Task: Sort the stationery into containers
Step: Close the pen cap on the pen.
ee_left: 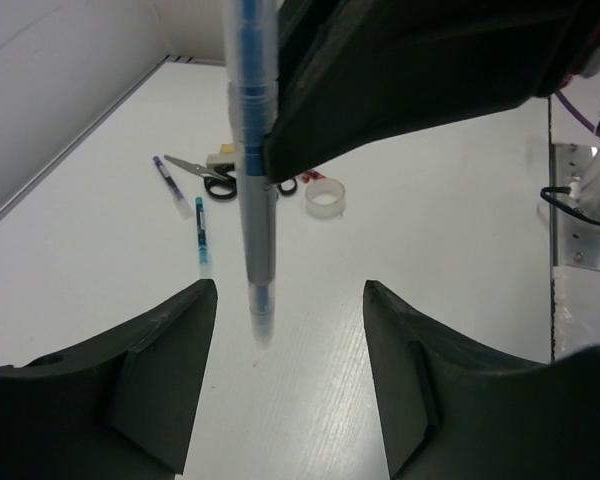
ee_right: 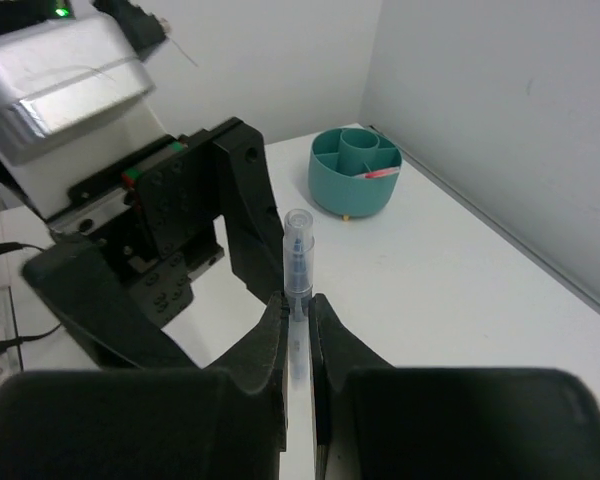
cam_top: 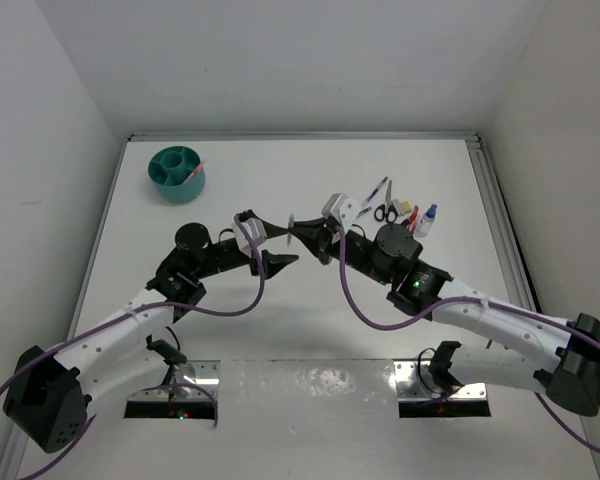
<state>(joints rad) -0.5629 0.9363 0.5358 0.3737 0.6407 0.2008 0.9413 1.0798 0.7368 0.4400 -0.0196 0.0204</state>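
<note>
Above the middle of the counter (cam_top: 310,170), the right fingers (ee_right: 265,350) are pinched tight on a clear, blue-cored pen (ee_right: 298,255) that sticks out past their tips. The left fingers (ee_left: 150,370) gape wide and empty, with the pen's end just off them. Beyond, the teal organiser (cam_top: 177,172) sits near the far-left corner.
</note>
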